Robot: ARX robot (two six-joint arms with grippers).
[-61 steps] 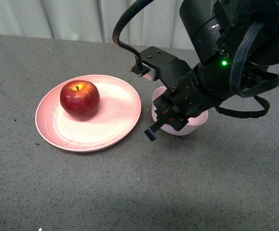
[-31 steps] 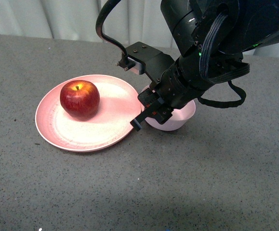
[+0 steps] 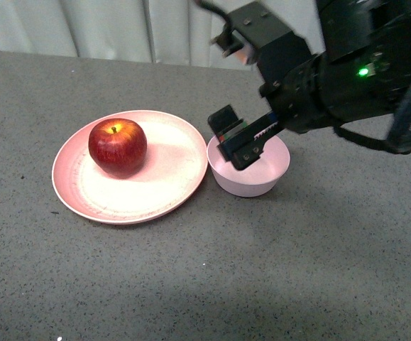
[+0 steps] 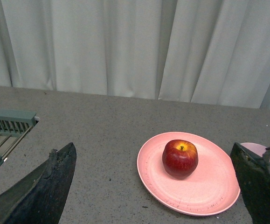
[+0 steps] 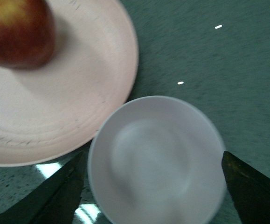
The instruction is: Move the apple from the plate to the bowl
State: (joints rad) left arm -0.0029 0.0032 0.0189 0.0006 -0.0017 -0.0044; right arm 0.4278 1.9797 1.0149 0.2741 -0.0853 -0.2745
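Note:
The dark-red apple (image 3: pixel 117 145) sits upright on the left part of the salmon-pink plate (image 3: pixel 155 206). The small pale pink bowl (image 3: pixel 251 183) stands empty right next to the plate's right edge. My right gripper (image 3: pixel 237 138) is open and empty, hovering just above the bowl's left rim. In the right wrist view the bowl (image 5: pixel 158 158) lies between the open fingers (image 5: pixel 55 196), with the apple (image 5: pixel 18 32) beyond. My left gripper (image 4: pixel 152 154) is open and empty, some way from the plate (image 4: pixel 204 196), facing the apple (image 4: pixel 180 158).
A grey speckled table (image 3: pixel 205 284) carries everything. White curtains (image 3: pixel 84 25) hang behind it. A grey-green wire rack (image 4: pixel 9 123) stands at the table's side in the left wrist view.
My right gripper has risen from low beside the plate's edge to above the bowl. The bowl has shifted a little left, toward the plate. The apple has not moved.

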